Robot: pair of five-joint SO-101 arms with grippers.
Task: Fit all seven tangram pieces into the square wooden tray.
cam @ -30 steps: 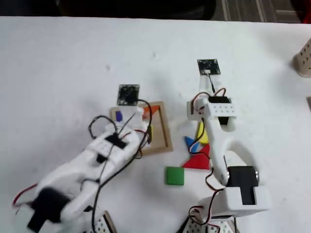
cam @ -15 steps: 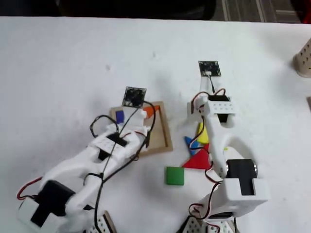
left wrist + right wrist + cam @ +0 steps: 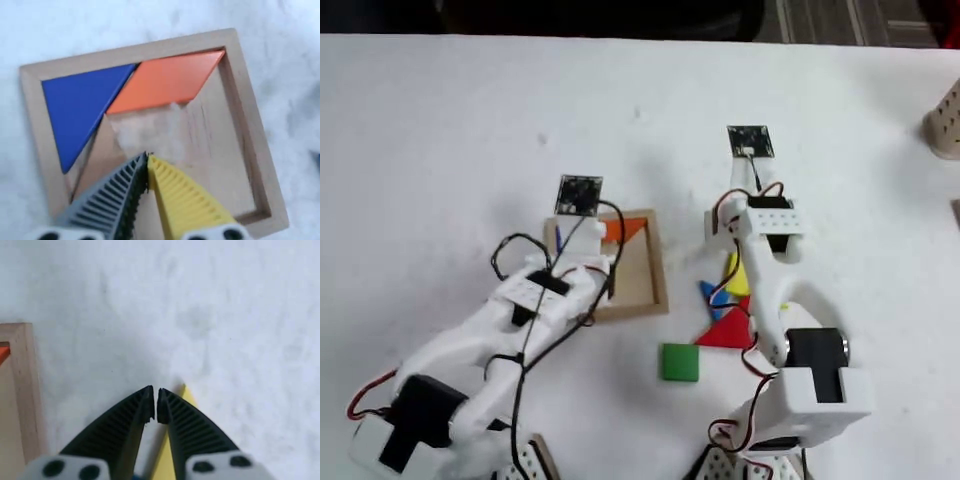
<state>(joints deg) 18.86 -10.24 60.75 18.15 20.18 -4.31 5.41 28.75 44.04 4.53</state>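
2 tangram pieces (image 3: 75, 107) inside wooden tray (image 3: 250, 130)

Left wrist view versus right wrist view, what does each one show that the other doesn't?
Left wrist view: the blue triangle lying in the tray, and the left tool shut above bare wood. Right wrist view: the right tool shut over a yellow piece on the white table. Both: the tray's wooden rim and the orange piece.

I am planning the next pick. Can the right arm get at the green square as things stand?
Probably yes. The green square lies uncovered on the table, near the right arm's base. The right tool is shut above the yellow piece.
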